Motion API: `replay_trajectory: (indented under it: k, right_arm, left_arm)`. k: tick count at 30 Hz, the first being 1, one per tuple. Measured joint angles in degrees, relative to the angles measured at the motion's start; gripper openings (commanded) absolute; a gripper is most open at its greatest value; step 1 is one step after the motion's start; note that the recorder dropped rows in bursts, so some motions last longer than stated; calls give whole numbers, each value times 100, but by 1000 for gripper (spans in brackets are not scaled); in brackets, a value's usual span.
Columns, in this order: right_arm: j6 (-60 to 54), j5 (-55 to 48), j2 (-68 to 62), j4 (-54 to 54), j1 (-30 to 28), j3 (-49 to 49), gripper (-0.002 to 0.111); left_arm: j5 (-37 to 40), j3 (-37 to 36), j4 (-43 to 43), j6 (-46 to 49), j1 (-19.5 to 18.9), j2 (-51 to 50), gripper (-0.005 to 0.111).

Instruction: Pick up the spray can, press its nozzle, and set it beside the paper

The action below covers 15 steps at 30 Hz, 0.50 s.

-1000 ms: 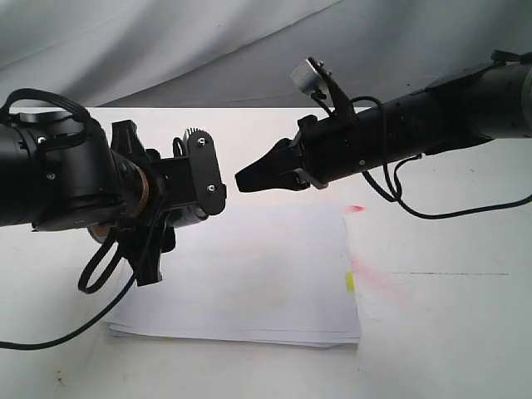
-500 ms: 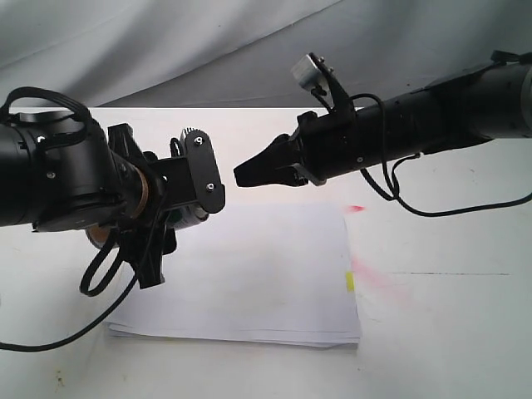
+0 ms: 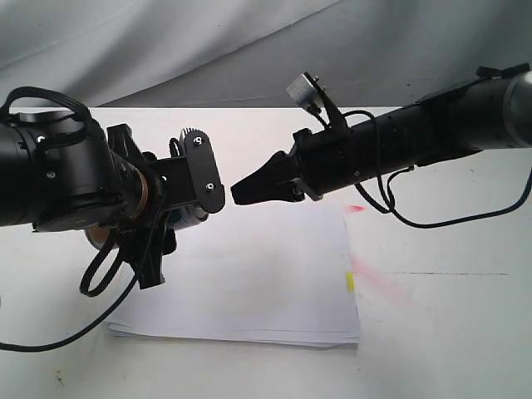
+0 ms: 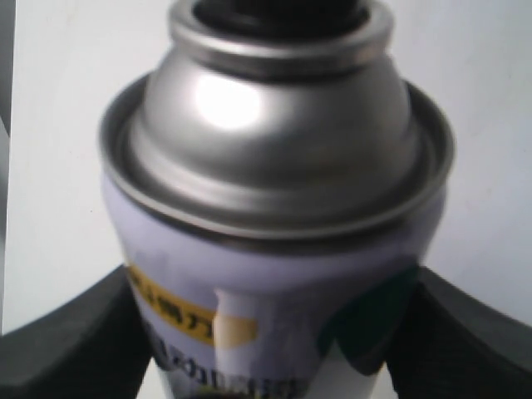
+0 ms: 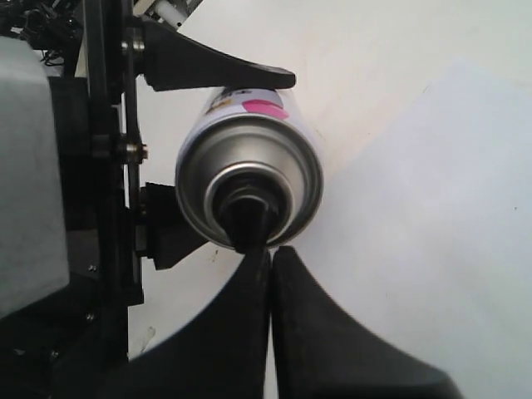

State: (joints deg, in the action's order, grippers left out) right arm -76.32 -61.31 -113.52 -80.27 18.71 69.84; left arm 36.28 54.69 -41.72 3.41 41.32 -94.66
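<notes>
Above the paper (image 3: 266,274), my left fingers (image 4: 75,332) clamp the spray can (image 5: 249,158) by its label, clear of the surface (image 3: 449,332). Long axis roughly level, nozzle (image 5: 247,218) facing my right fingers (image 5: 332,332), which are pressed together with tips at it.

Lab bench: white table (image 3: 449,332), grey cloth backdrop (image 3: 166,41)

Left gripper (image 4: 266,332) clamped, right gripper (image 3: 240,193) (jaws together) facing it.
</notes>
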Motion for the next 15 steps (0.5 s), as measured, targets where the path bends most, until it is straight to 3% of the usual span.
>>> replay_trajectory:
  k: [15]
  right_arm:
    - [-89, -51, 0, -293, 0, 0, 0]
  left_arm:
    - [14, 0, 0, 0, 0, 0, 0]
